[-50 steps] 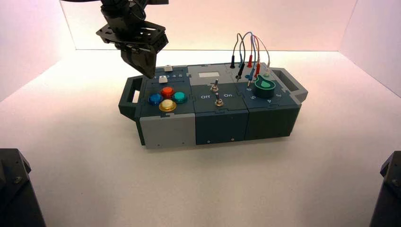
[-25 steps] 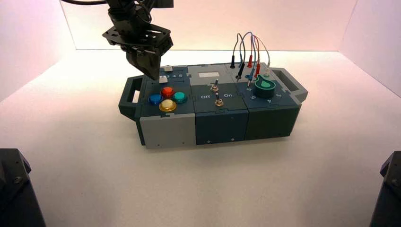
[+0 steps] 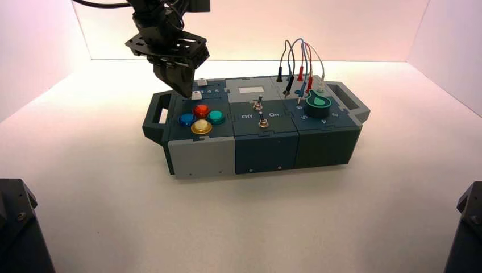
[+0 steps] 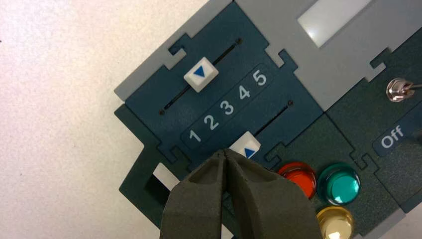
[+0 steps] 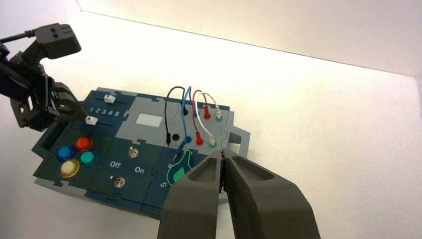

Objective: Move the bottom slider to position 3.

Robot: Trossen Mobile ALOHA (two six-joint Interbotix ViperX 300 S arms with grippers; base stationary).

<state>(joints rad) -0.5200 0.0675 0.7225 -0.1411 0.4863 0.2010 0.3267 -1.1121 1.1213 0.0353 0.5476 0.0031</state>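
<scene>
The box (image 3: 256,122), a matte blue-grey panelled casing, carries the left gripper (image 4: 226,155) at its slider corner; its rubbery wedge jaws are closed together, empty, tips touching the bottom slider (image 4: 246,146). That small white square cap sits roughly level with 2, short of position 3 (image 4: 227,107). We judge overshoot or tips slipping off the smooth cap likely. The right gripper (image 5: 220,158) hovers closed and empty.
</scene>
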